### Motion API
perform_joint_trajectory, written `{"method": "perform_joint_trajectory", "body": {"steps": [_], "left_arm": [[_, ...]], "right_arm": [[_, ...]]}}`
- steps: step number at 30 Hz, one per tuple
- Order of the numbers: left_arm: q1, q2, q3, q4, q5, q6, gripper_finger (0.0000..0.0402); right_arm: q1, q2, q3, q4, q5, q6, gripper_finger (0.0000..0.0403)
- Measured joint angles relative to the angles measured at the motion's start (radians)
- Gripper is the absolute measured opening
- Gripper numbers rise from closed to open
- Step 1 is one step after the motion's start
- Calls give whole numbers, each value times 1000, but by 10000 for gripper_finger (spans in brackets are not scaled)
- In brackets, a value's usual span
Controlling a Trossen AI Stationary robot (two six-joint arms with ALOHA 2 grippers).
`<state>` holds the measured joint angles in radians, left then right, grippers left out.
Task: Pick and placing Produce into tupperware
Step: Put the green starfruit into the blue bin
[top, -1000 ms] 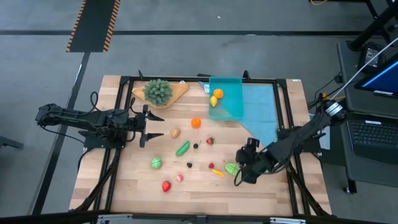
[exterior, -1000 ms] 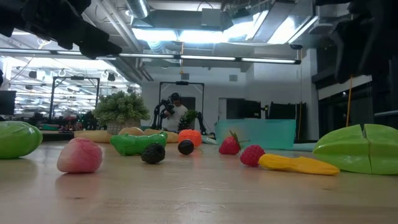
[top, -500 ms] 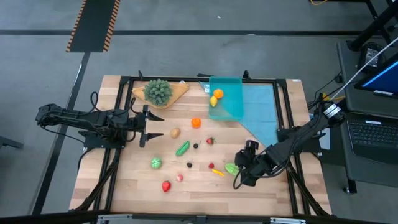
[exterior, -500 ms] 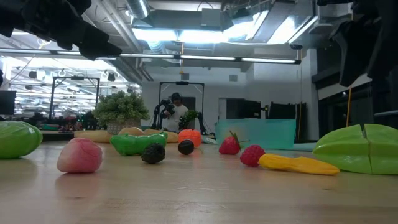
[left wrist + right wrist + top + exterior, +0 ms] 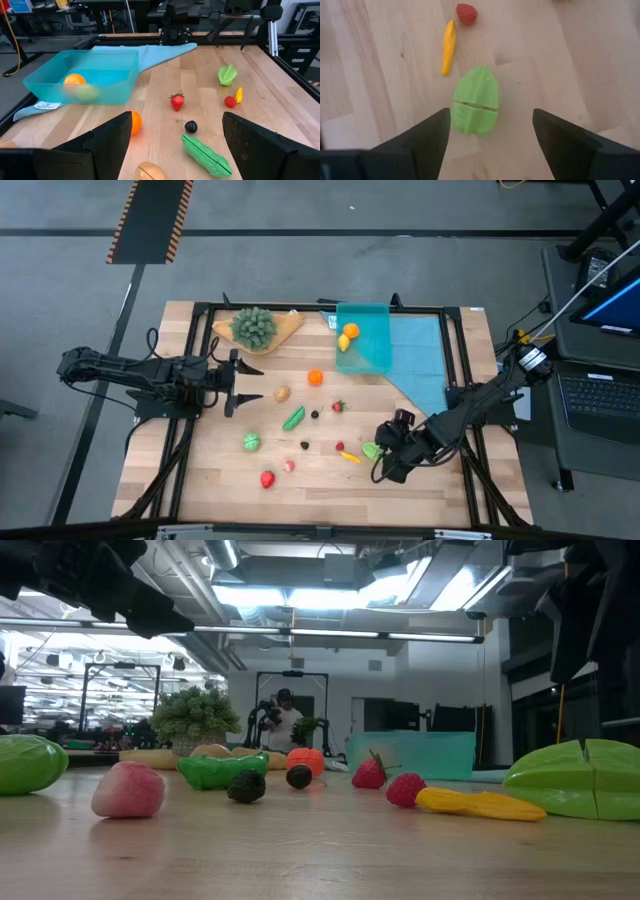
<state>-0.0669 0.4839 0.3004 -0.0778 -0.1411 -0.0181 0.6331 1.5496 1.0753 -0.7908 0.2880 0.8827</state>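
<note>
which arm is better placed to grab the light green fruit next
Right. Its open tool hangs just over the light green fruit, which lies between the fingers. The left tool waits open across the table, near the potato.

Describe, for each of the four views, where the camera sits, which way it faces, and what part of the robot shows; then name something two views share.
High view: above the table, facing straight down; both arms, left gripper, right gripper.
Low view: at tabletop height, facing level across the produce; dark arm parts at the top corners.
Left wrist view: on the left arm, facing the tupperware; its open fingers.
Right wrist view: on the right arm, facing down; its open fingers.
Shared: the light green piece shows in both wrist views.
</note>
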Motion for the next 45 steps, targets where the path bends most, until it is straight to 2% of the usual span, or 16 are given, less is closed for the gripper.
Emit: {"method": "perform_joint_trajectory", "body": {"steps": [6,13,20,27,45], "left_arm": [[0,0,0,-11,0,0,302],[0,0,0,-22,0,1,302],[0,0,0,-46,0,0,302],[0,0,0,-51,0,-4,302],[0,0,0,-68,0,-5,302]], "right_arm": [[0,52,-2,41,-12,3,284],[0,130,-2,93,-78,2,284],[-4,192,-2,126,-73,-1,284],[-34,222,-3,140,-63,-3,284],[-95,242,-3,192,-62,-145,284]]}}
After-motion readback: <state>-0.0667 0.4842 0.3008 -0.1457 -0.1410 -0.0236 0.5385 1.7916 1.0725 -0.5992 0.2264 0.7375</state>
